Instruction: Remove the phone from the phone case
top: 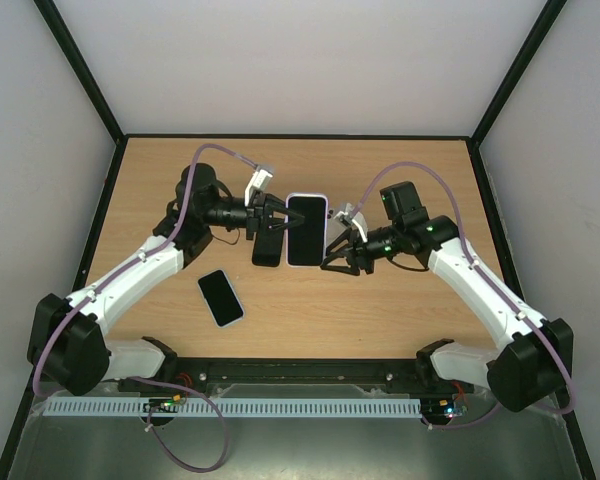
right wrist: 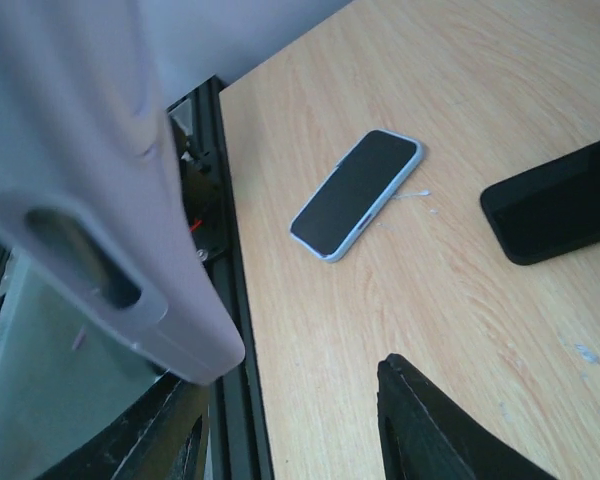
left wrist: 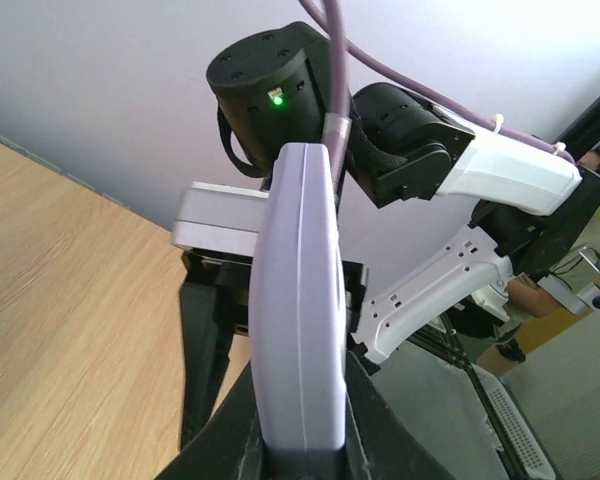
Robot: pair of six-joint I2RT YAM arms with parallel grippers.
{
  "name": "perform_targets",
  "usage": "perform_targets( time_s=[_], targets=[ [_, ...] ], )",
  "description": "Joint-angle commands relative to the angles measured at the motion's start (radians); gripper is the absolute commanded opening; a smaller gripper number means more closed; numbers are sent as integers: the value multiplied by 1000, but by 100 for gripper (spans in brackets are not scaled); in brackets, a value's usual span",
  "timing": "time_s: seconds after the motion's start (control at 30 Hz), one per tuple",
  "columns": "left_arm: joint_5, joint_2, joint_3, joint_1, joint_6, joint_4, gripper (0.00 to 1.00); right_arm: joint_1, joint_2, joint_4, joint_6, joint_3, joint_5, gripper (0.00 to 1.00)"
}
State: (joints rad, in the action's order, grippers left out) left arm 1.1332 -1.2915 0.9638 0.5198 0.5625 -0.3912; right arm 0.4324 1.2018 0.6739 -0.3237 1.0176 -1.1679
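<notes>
The phone [top: 306, 232], dark screen up, sits in its pale lavender phone case [top: 307, 199] and is held above the table's middle. My left gripper [top: 278, 222] is shut on the case's left long edge. In the left wrist view the case's edge [left wrist: 298, 300] stands upright between the jaws of that gripper [left wrist: 302, 452]. My right gripper [top: 336, 256] is open at the case's lower right corner. In the right wrist view the case [right wrist: 90, 180] lies over the left finger [right wrist: 145, 440]. The other finger [right wrist: 430, 430] stands well apart, and the right gripper [right wrist: 290, 420] holds nothing.
A black slab like a phone [top: 268, 247] [right wrist: 560, 205] lies flat just left of the held one. Another phone in a light blue case [top: 220, 297] [right wrist: 358, 193] lies on the wood nearer the left arm. A black rail [right wrist: 235, 300] marks the table's near edge.
</notes>
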Motion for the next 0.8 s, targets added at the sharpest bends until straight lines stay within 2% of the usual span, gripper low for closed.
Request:
perform_targets(
  time_s=[0.0,0.2,0.3,0.5,0.67,0.77],
  targets=[
    [132,38,-26,61,39,-37,3,-38,43,-240,122,8,127,43],
    [166,36,-27,70,46,-32,3,-49,52,-207,48,30,128,46],
    [167,34,-27,78,29,-11,3,-64,51,-239,89,33,111,46],
    [128,18,-45,103,-27,32,3,-75,64,-314,212,48,-2,59],
    [94,-8,-57,143,-61,58,3,-112,76,-360,316,73,-91,66],
    [74,-27,-83,163,-43,21,3,-140,71,-430,404,71,-155,68]
  ],
)
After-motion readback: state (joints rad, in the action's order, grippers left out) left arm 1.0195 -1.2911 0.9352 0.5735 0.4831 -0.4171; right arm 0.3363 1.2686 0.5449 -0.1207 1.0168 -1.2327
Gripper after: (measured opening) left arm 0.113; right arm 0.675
